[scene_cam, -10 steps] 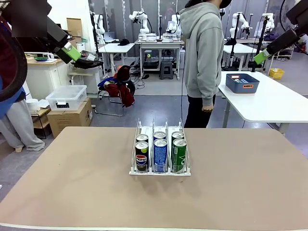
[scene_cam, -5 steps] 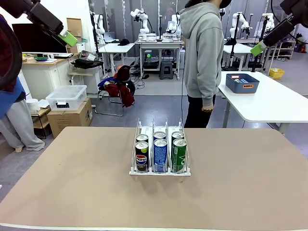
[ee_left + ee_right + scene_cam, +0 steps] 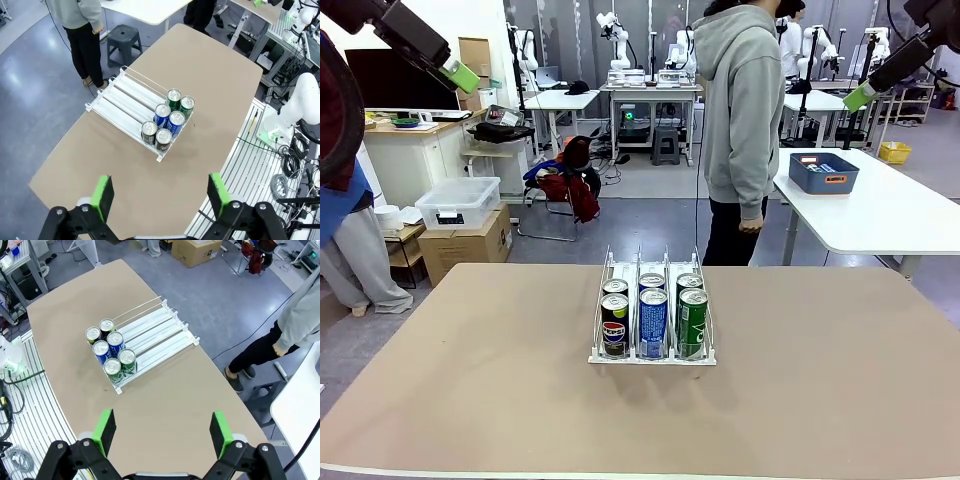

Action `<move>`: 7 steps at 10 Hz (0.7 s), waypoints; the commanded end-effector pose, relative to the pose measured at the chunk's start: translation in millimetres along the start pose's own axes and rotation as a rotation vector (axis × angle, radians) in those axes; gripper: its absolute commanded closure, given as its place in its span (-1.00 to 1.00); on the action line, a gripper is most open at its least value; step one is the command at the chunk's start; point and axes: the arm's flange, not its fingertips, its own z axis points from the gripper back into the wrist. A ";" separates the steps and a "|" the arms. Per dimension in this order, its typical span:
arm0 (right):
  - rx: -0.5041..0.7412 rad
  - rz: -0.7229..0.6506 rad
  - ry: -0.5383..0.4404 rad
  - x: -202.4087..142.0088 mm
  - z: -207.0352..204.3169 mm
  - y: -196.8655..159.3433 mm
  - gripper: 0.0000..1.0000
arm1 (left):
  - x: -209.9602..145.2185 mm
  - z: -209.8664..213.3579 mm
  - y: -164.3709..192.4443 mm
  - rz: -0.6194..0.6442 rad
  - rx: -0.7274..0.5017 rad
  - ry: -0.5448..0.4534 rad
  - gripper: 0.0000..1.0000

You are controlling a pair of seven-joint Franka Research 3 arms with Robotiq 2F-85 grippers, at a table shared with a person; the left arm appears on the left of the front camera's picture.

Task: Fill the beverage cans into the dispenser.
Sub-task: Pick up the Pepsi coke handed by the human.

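Observation:
The clear three-lane dispenser (image 3: 652, 355) stands mid-table with several beverage cans at its near end: black Pepsi (image 3: 614, 324), blue (image 3: 653, 322) and green (image 3: 692, 322), each with a second can behind it. From above, the dispenser (image 3: 120, 100) (image 3: 155, 329) and the cans (image 3: 167, 120) (image 3: 110, 351) lie far below both wrists. My left gripper (image 3: 160, 192) is raised high at the upper left, open and empty; one green pad (image 3: 462, 76) shows in the front view. My right gripper (image 3: 162, 430) hangs high at the upper right, open and empty, its green pad (image 3: 860, 96) visible.
A person in a grey hoodie (image 3: 745, 100) stands beyond the table's far edge. A white table with a blue tub (image 3: 823, 172) is at the back right. Boxes and a clear bin (image 3: 458, 203) sit at the back left. The brown tabletop (image 3: 470, 370) is bare around the dispenser.
Both arms rose from a second ago, then held nearly still. The cans and the dispenser have not moved.

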 end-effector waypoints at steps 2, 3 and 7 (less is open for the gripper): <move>0.008 0.004 -0.006 -0.2 0.9 0.7 -1.00 | -0.5 1.7 1.1 -0.003 0.004 -0.005 -1.00; 0.008 0.004 -0.006 -0.2 0.9 0.7 -1.00 | -0.5 1.7 1.1 -0.003 0.004 -0.005 -1.00; 0.008 0.004 -0.006 -0.2 0.9 0.7 -1.00 | -0.5 1.7 1.1 -0.003 0.004 -0.005 -1.00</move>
